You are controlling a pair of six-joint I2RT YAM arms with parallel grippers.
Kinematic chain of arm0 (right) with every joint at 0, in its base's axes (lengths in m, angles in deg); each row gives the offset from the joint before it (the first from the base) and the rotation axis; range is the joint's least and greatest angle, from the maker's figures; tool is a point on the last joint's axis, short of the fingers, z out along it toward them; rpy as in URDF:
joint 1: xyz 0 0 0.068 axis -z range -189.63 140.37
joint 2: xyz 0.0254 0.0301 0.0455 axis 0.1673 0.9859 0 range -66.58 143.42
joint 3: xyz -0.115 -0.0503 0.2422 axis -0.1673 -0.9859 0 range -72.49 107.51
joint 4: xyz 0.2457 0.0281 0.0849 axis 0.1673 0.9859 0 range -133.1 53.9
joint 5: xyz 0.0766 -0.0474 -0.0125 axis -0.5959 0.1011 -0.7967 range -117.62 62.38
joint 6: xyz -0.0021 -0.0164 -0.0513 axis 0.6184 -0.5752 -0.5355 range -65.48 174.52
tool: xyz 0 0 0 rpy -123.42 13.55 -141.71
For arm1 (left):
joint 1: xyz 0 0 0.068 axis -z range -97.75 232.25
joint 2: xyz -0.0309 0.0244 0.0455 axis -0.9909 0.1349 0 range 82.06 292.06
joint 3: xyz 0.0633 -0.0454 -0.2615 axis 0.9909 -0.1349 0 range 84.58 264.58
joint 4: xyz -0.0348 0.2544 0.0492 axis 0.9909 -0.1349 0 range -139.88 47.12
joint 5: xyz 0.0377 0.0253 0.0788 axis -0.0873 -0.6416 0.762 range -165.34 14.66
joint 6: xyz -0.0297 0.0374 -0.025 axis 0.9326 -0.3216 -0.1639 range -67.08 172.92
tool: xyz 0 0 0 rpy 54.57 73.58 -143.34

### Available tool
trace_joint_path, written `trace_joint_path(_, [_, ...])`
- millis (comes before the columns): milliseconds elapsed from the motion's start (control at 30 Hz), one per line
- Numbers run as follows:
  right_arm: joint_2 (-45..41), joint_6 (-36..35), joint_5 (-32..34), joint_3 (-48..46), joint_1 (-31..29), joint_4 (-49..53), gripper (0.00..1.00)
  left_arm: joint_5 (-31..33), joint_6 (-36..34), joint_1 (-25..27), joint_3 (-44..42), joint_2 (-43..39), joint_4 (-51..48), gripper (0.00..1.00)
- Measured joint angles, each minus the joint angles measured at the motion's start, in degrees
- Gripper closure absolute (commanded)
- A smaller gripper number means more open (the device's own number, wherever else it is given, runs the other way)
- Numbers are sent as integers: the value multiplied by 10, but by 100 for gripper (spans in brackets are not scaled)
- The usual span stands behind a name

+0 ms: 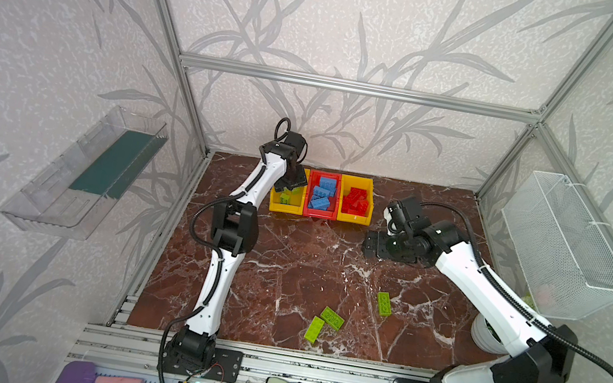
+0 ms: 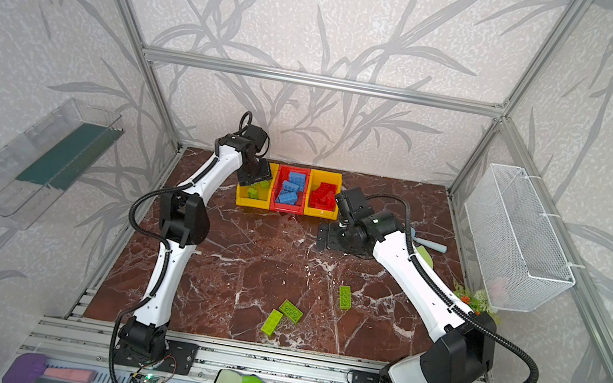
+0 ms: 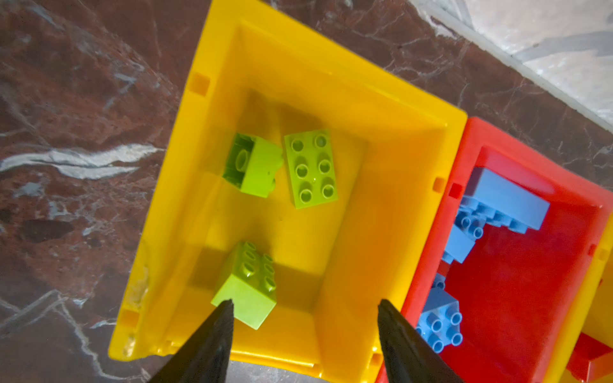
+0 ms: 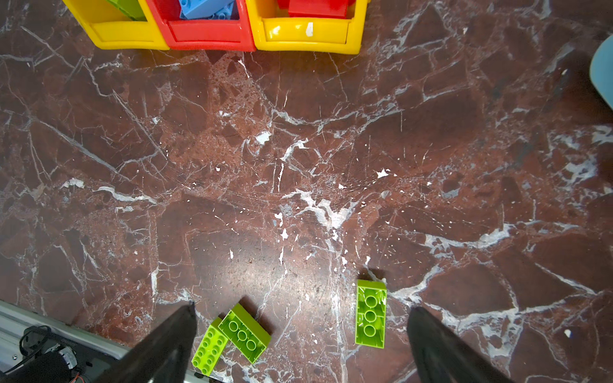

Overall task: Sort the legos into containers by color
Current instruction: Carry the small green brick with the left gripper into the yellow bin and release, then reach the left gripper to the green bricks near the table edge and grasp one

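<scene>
Left wrist view looks straight down into the end yellow bin (image 3: 331,83). The left hand (image 3: 305,303) hangs over it with fingers apart and nothing between them, a sensible spot, since three green legos (image 3: 311,169) lie inside and green evidently belongs here. Next door the red bin (image 3: 517,282) keeps the blue legos (image 3: 504,199), and the far yellow bin (image 1: 352,219) holds the red legos (image 1: 356,201). All three bins sit along the back edge of the table (image 1: 284,264).

Three loose green legos (image 1: 332,317) lie near the front edge. The right hand (image 4: 302,307), spread wide and empty, faces them, probably for the next pick.

The green brick nearest the right fingers (image 3: 247,285) touches neither. In both top views the left hand covers much of its bin, and the right arm (image 1: 483,285) hides part of the table's right side.
</scene>
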State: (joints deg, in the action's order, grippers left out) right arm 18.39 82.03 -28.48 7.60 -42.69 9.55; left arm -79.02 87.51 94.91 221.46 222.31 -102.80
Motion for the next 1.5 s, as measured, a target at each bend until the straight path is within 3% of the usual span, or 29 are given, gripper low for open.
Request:
trace_joint_path(200, [-19,-12,-10,-24,0,1,1,-2,-1,26,-266,-156,64,32])
trace_joint_path(400, [-95,-25,-30,-97,0,6,1,28,1,86,-493,-328,119,32])
trace_joint_path(667, [-227,-35,-54,-178,0,26,1,101,33,244,-692,-478,154,32])
trace_joint_path(1033, [-320,-33,-77,-229,0,55,1,150,122,445,-823,-602,169,29])
trace_joint_path(1267, [-407,-9,-80,-267,0,84,1,161,160,553,-835,-600,178,24])
trace_joint_path(1500, [-472,0,-65,-268,0,147,1,140,177,607,-864,-572,226,24])
